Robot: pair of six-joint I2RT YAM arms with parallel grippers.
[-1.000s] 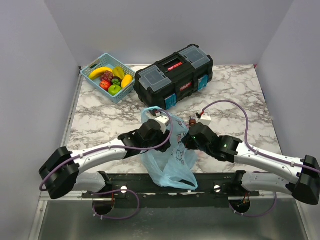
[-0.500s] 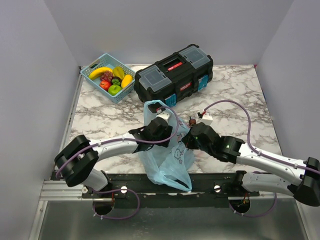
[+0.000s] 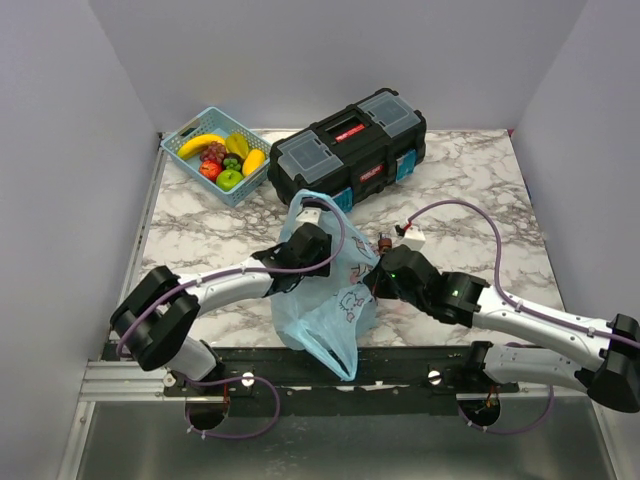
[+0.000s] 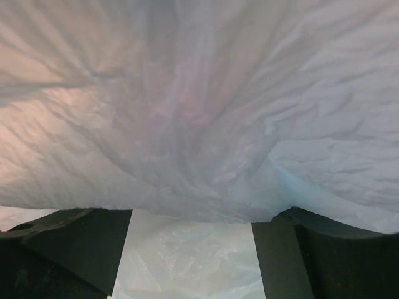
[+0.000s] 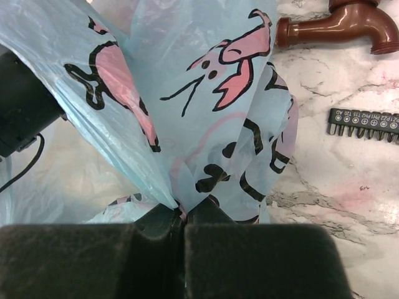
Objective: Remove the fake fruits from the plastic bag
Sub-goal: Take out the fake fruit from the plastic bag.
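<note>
Blue crinkled film of the plastic bag (image 4: 199, 124) veils your left gripper (image 4: 192, 225), fingers spread, contents unreadable; your right gripper (image 5: 184, 215) is clamped on a fold.

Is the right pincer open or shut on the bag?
Shut. In the right wrist view the right pincer has its jaws pressed together, with the plastic bag bunched between them.

This is a robot-lab test cell. Plain grey walls (image 3: 60, 150) box in a marble-patterned tabletop (image 3: 470, 170). The left arm (image 3: 220, 288) and right arm (image 3: 530, 315), trailing purple cables (image 3: 455, 202), are bolted to an aluminium rail (image 3: 105, 379). Staged props include a black toolbox (image 3: 345, 150) and a lattice basket (image 3: 193, 172) of fake fruits (image 3: 229, 179).
</note>
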